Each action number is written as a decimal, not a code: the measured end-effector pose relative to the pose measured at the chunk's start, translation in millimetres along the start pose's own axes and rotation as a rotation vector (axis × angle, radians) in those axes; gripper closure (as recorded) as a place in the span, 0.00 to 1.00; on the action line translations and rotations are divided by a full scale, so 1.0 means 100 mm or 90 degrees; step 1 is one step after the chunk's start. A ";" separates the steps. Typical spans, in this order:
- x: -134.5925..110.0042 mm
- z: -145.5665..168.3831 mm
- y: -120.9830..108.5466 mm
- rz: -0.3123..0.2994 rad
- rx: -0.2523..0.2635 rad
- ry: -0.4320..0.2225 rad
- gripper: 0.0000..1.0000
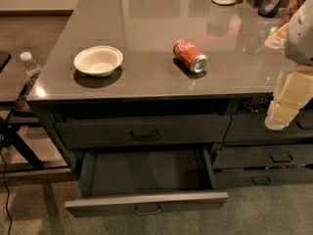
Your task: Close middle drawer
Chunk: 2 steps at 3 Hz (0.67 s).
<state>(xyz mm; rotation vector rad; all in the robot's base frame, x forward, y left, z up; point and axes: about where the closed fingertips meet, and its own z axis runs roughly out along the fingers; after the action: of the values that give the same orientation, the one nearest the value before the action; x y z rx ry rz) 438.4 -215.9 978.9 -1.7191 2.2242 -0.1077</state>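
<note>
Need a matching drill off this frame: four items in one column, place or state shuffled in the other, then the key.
Column one
1. white bowl
2. red can
3. middle drawer
4. hand

Column two
A. pulled out, tray open to view
B. at the right edge of the view, by the front right corner of the counter
C. lying on its side on the counter
D. upright on the counter, left of the can

Pairs: 1-D, 2-C, 3-A, 4-B
</note>
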 end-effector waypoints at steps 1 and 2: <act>0.00 0.00 0.00 0.000 0.000 0.000 0.00; 0.00 0.00 0.00 0.000 0.000 0.000 0.19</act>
<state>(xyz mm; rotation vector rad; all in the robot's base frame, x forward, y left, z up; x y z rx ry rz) 438.4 -215.9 978.9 -1.7190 2.2241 -0.1078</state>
